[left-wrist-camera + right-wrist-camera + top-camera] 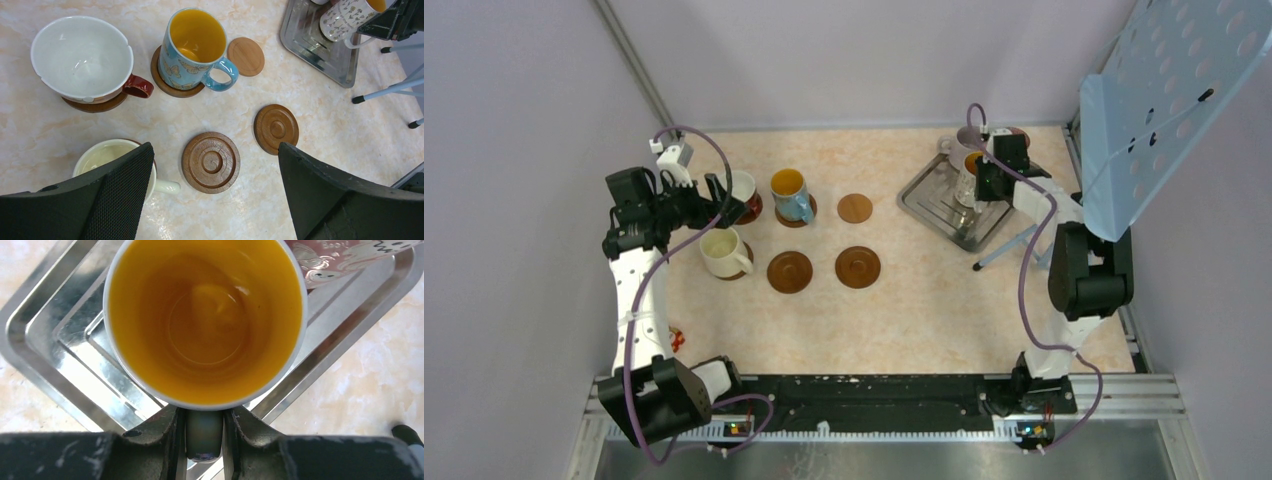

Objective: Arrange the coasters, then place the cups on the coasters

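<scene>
I count three mugs on coasters at left: white-and-red mug, cream mug, blue mug. The left gripper hangs released near them. Three coasters lie bare: two dark ringed coasters and one lighter coaster. The right wrist view shows the right gripper clenched on the handle of the orange-lined mug, in the far-right tray.

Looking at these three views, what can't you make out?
Top view: how many mugs stand in the tray; the right arm covers them.
Left wrist view: the coaster under the cream mug; mug and left finger hide most.
Right wrist view: the orange-lined mug outside; seen only from above.
</scene>
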Tool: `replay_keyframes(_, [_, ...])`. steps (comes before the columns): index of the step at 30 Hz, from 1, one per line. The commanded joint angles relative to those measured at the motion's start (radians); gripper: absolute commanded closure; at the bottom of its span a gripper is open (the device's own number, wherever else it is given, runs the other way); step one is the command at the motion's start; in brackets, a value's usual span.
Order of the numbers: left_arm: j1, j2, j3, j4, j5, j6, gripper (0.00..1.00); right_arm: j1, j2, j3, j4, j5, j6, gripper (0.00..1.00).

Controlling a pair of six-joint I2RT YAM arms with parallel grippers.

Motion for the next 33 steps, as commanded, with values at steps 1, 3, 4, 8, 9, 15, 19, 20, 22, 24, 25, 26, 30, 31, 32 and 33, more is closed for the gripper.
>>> replay_keyframes(1, [0.006, -0.026, 0.003, 0.031, 0.010, 0.001, 0.01, -0.006, -0.126, 0.018, 0.100, -0.103, -0.019, 1.00])
replay_keyframes(3, [0.006, -0.023, 0.005, 0.031, 0.011, 0.002, 0.01, -0.006, -0.139, 0.017, 0.102, -0.128, -0.020, 1.00])
replay_keyframes(4, [0.006, -0.023, 0.005, 0.031, 0.010, 0.001, 0.01, -0.006, -0.146, 0.014, 0.106, -0.135, -0.020, 1.00])
replay_keyframes(8, [0.007, -0.021, 0.005, 0.031, 0.009, 0.001, 0.01, -0.006, -0.168, 0.000, 0.124, -0.175, -0.020, 1.00])
replay_keyframes(9, [0.006, -0.022, 0.007, 0.030, 0.010, 0.001, 0.01, -0.007, -0.173, -0.005, 0.129, -0.187, -0.020, 1.00])
replay_keyframes(15, [0.006, -0.018, 0.007, 0.032, 0.012, -0.005, 0.01, 0.044, -0.214, 0.017, 0.083, -0.296, -0.071, 1.00])
replay_keyframes(19, [0.007, -0.017, 0.003, 0.037, 0.014, -0.014, 0.01, 0.152, -0.258, 0.029, 0.037, -0.281, -0.077, 1.00])
replay_keyframes(20, [0.007, -0.016, 0.003, 0.037, 0.015, -0.014, 0.01, 0.184, -0.269, 0.032, 0.027, -0.273, -0.068, 1.00])
replay_keyframes(22, [0.006, -0.017, 0.003, 0.035, 0.015, -0.015, 0.01, 0.249, -0.281, 0.039, 0.016, -0.246, -0.053, 1.00])
replay_keyframes(24, [0.006, -0.019, 0.002, 0.035, 0.013, -0.016, 0.01, 0.321, -0.281, 0.046, -0.001, -0.212, -0.038, 1.00])
replay_keyframes(25, [0.007, -0.021, 0.002, 0.035, 0.012, -0.016, 0.01, 0.360, -0.278, 0.054, -0.009, -0.197, -0.034, 1.00])
replay_keyframes(26, [0.006, -0.022, 0.003, 0.035, 0.010, -0.018, 0.01, 0.397, -0.272, 0.064, -0.014, -0.188, -0.033, 1.00])
replay_keyframes(30, [0.007, -0.029, 0.002, 0.032, 0.006, -0.018, 0.01, 0.545, -0.239, 0.114, -0.030, -0.160, 0.025, 1.00])
replay_keyframes(31, [0.007, -0.030, 0.001, 0.031, 0.004, -0.019, 0.01, 0.575, -0.225, 0.131, -0.037, -0.162, 0.035, 1.00])
replay_keyframes(32, [0.007, -0.033, 0.001, 0.031, 0.002, -0.018, 0.01, 0.602, -0.212, 0.147, -0.043, -0.164, 0.044, 1.00])
replay_keyframes(33, [0.008, -0.034, 0.001, 0.030, 0.000, -0.017, 0.01, 0.629, -0.198, 0.162, -0.048, -0.165, 0.051, 1.00])
